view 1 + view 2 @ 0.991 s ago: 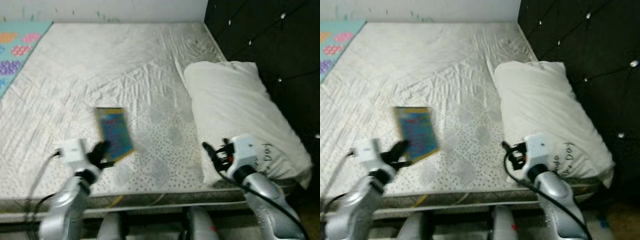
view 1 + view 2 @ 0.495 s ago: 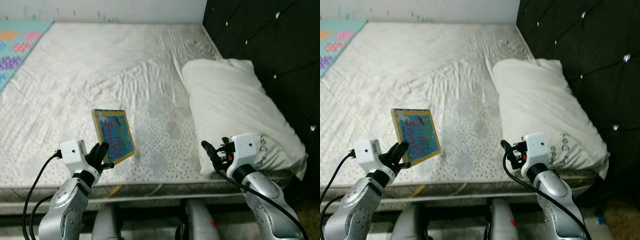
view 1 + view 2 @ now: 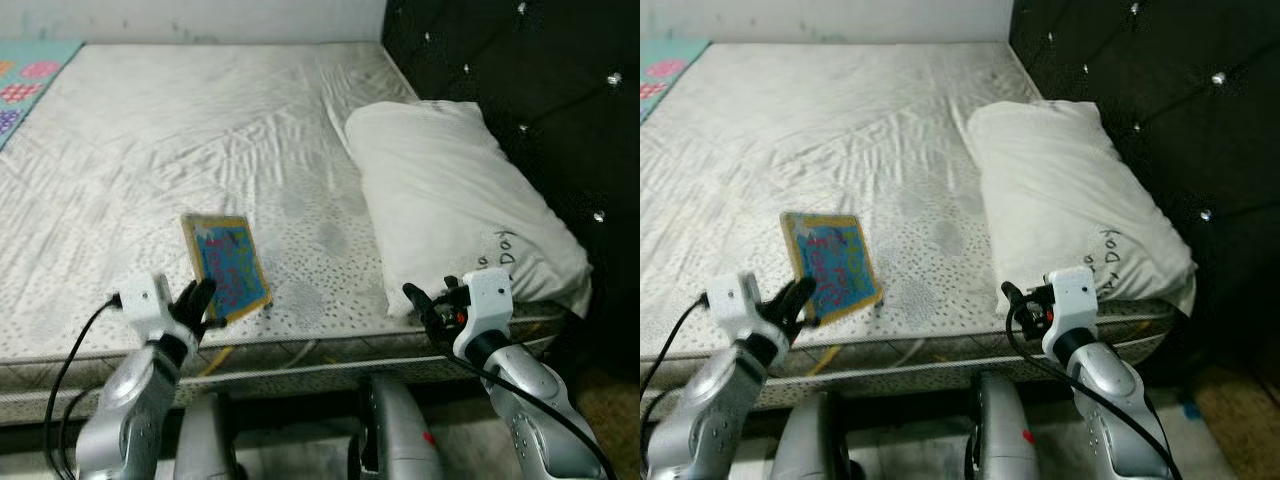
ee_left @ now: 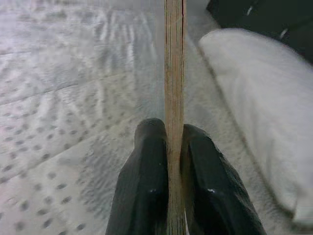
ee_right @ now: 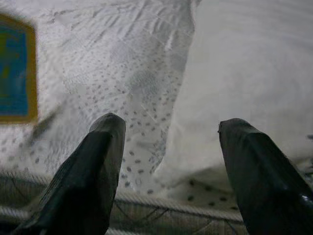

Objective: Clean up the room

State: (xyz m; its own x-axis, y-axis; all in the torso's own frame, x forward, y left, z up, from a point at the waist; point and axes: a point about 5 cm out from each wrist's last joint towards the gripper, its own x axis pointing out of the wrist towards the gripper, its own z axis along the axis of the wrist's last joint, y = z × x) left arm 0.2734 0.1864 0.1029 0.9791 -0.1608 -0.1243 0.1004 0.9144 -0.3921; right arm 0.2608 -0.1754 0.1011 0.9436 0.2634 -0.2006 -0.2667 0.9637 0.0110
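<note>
A thin book (image 3: 227,264) with a blue cover and yellow border hangs tilted over the front part of the white mattress (image 3: 180,130). My left gripper (image 3: 197,301) is shut on its lower edge; in the left wrist view both black fingers (image 4: 146,191) pinch the book's edge (image 4: 174,73). My right gripper (image 3: 422,304) stands open by the mattress's front edge, beside the near end of a white pillow (image 3: 450,195). The right wrist view shows its fingers (image 5: 88,181) wide apart, with the book (image 5: 17,68) off to one side.
A black tufted headboard (image 3: 520,90) rises along the right side of the bed. A colourful play mat (image 3: 30,80) lies past the far left corner. Cables run along my arms.
The camera has pulled back and swung right, so the whole scene has shifted. The book stays gripped in my left gripper, held at much the same tilt. The right gripper stays open.
</note>
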